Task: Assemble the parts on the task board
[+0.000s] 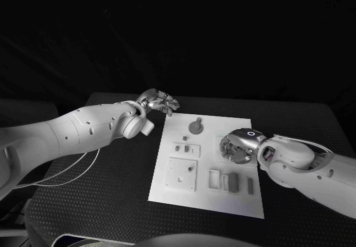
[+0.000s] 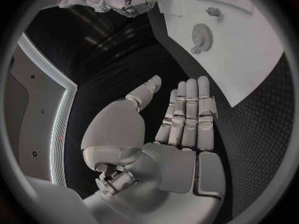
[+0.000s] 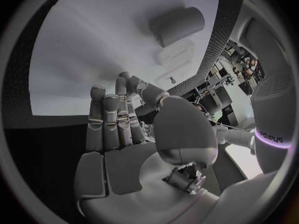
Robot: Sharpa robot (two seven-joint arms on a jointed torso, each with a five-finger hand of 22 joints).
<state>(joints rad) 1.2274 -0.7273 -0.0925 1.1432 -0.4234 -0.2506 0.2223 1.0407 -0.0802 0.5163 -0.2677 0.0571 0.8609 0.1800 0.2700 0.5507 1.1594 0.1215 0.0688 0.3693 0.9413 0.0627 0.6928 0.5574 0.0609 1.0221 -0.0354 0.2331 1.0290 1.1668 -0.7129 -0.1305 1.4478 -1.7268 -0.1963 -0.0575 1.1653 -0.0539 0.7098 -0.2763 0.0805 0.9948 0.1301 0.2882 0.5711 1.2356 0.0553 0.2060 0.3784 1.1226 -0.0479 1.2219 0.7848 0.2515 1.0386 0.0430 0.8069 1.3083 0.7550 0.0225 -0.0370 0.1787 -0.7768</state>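
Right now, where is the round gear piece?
In the head view the gear lies on the task board at its far edge, just right of the left hand.

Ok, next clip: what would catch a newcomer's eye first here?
The white task board in the middle of the black table stands out first, with small grey parts on it, among them a round gear-like piece near its far edge. Next come the two silver hands: the left hand hangs off the board's far left corner, fingers apart and holding nothing, and the right hand is over the board's right side, also holding nothing.
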